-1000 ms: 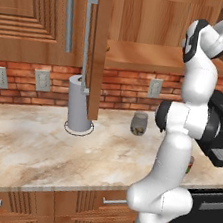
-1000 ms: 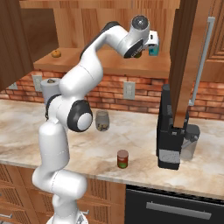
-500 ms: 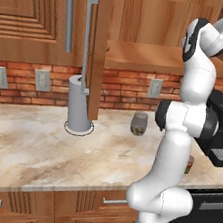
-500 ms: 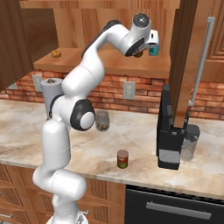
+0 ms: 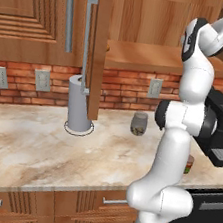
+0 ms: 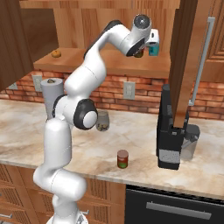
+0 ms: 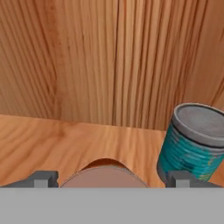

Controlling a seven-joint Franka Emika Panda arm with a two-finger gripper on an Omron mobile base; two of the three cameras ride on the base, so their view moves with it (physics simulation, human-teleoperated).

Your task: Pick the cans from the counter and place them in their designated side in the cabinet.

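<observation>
My gripper (image 7: 112,178) is inside the cabinet (image 6: 109,65), just above its shelf board (image 7: 65,140). Its fingertips (image 7: 43,178) stand wide apart, open. Between them is the rounded top of one red can (image 7: 105,174), with a gap on each side. A teal-blue can (image 7: 197,140) stands close on the right of it. From the right base view, the gripper (image 6: 144,50) sits beside that teal can (image 6: 154,48). The other red can (image 6: 123,159) stands on the counter (image 6: 26,127) near its front edge, and is half hidden behind my arm as the can (image 5: 190,165).
A glass jar (image 6: 102,120) stands on the counter behind my arm. A black coffee machine (image 6: 173,131) is at the right under the open cabinet door (image 6: 186,61). A paper towel roll (image 5: 79,106) is at the left. A small orange thing (image 6: 56,54) lies on the shelf's left side.
The fingers have spread apart and let go of the red can on the shelf. The arm has barely moved.
</observation>
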